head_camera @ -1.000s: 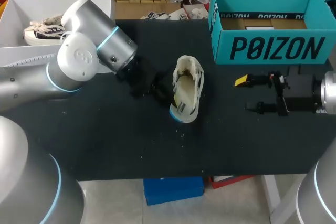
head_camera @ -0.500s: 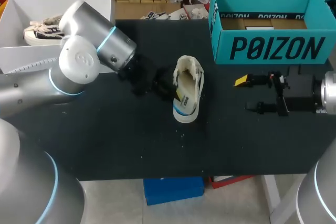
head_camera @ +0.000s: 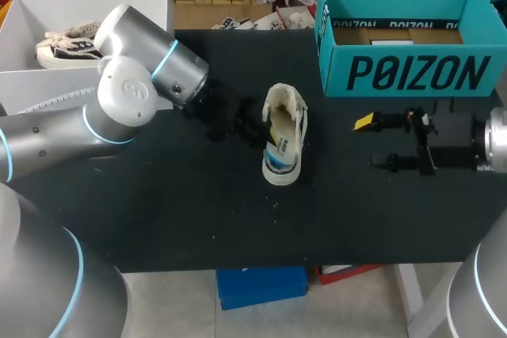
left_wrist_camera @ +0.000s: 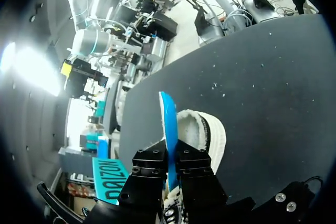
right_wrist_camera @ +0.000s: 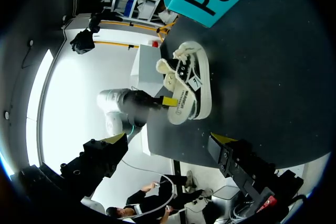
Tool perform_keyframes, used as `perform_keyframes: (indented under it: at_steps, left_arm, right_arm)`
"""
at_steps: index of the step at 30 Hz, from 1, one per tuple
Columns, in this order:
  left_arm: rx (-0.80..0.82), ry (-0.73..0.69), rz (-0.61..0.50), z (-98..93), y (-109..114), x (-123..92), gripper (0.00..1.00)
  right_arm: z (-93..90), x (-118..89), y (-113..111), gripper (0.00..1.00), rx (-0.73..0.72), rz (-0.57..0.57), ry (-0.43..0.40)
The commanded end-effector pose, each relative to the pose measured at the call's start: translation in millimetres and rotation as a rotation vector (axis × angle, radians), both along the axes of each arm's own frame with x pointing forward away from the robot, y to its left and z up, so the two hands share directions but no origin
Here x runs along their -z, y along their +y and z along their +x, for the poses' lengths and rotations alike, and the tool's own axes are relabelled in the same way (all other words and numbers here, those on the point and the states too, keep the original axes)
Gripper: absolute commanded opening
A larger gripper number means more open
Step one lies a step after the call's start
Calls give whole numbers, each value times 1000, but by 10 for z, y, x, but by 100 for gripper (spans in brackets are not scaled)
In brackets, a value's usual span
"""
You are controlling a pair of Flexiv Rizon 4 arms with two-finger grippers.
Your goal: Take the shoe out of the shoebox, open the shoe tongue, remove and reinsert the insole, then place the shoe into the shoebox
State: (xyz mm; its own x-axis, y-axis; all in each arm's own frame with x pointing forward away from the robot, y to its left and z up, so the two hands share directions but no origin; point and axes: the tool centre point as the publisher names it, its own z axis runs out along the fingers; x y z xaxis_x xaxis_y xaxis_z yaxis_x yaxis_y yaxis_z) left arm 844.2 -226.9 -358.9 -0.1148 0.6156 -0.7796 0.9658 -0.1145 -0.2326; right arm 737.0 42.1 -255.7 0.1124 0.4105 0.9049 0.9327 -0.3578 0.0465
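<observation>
Where the black table (head_camera: 158, 219) spreads, a shoe (head_camera: 283, 136) lies.

The left arm (head_camera: 127, 100) edges slightly to the right, and the left gripper (left_wrist_camera: 169, 157) goes with it. The shoe (head_camera: 283, 128) stays as it was, and only the insole in it moves. The insole's near end swings right from the near-left, and the blue insole (left_wrist_camera: 167, 124) edge there shifts right with it.
</observation>
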Motion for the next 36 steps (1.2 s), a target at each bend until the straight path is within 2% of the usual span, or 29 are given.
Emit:
perform_keyframes:
  at_steps: [1, 14, 15, 16, 20, 25, 28, 34, 36]
  left_arm:
    - [5, 5, 18, 93, -68, 18, 0]
    - [-18, 21, 71, 239, -91, 138, 0]
    - [-18, 20, 71, 235, -97, 124, 9]
    - [-16, 17, 68, 217, -100, 101, 24]
    - [2, 1, 52, 104, -98, -9, 44]
    - [33, -14, 42, -101, -35, -118, 43]
    - [38, -14, 39, -181, 15, -131, 38]
    - [52, 3, 63, -252, 41, -91, 25]
    - [62, 12, 82, -264, 33, -53, 13]
  right_arm:
    - [9, 1, 8, 100, 0, 0, 1]
    - [9, 1, 8, 100, 0, 0, 1]
    - [9, 1, 8, 100, 0, 0, 1]
    - [9, 1, 8, 100, 0, 0, 1]
    - [9, 1, 8, 100, 0, 0, 1]
    - [9, 1, 8, 100, 0, 0, 1]
    - [9, 1, 8, 100, 0, 0, 1]
    - [9, 1, 8, 100, 0, 0, 1]
    - [9, 1, 8, 100, 0, 0, 1]
